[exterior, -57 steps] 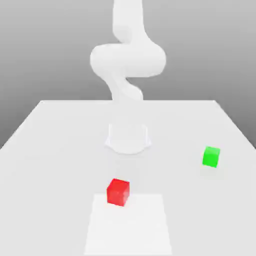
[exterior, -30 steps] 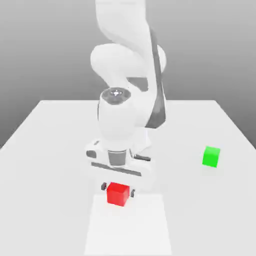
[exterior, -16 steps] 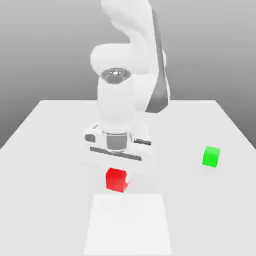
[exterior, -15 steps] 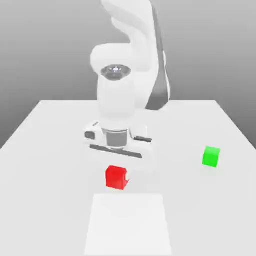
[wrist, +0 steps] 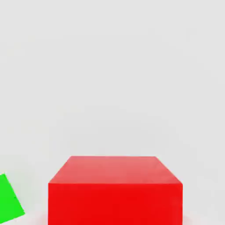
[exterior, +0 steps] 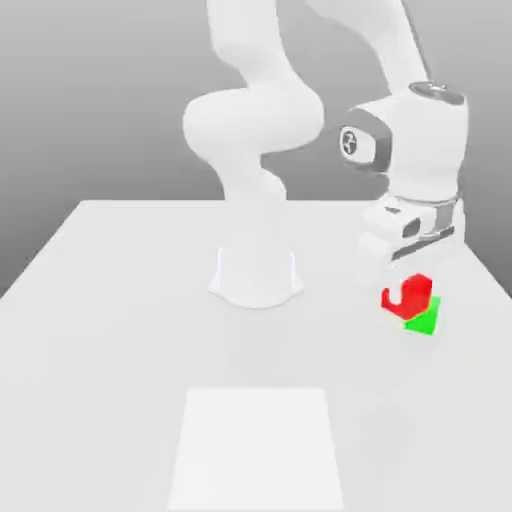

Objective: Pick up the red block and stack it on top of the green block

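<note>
The white Panda arm reaches over toward the exterior view's right side of the pale bench. Its hand points downward and is pressed tight on the red block, which hangs in the air, off the bench. The green block sits on the bench just below and slightly to the exterior view's right of the red one, partly hidden behind it. In the hand view, the red block looms close, with a corner of the green block beside it. A lighter square patch marks the bench's near edge.
</note>
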### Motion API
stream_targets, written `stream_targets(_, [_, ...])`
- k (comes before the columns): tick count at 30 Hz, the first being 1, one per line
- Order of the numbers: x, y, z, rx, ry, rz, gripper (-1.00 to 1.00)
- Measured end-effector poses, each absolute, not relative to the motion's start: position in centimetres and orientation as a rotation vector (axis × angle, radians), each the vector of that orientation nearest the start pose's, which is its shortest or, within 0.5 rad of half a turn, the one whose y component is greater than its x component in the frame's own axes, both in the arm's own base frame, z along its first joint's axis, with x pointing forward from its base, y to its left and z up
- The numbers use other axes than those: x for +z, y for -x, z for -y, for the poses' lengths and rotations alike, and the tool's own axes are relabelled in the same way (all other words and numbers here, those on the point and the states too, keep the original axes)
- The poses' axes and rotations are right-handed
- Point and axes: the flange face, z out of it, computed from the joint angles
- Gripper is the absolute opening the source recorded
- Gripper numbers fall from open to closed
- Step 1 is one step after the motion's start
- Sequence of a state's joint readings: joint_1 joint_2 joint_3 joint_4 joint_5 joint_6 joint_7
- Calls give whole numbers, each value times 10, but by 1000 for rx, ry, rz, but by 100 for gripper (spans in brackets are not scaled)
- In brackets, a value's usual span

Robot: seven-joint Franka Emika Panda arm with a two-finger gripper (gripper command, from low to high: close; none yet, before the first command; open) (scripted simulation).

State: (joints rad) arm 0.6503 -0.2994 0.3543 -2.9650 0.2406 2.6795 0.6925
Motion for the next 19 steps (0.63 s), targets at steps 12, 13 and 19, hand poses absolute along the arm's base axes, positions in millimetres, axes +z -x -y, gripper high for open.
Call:
stream_targets(12, [206, -130, -294, -56, 3160, 593, -100])
stream_targets(13, [201, -130, -294, -55, 3158, 595, -100])
stream_targets(19, [180, -120, -297, -12, 3099, 603, -100])
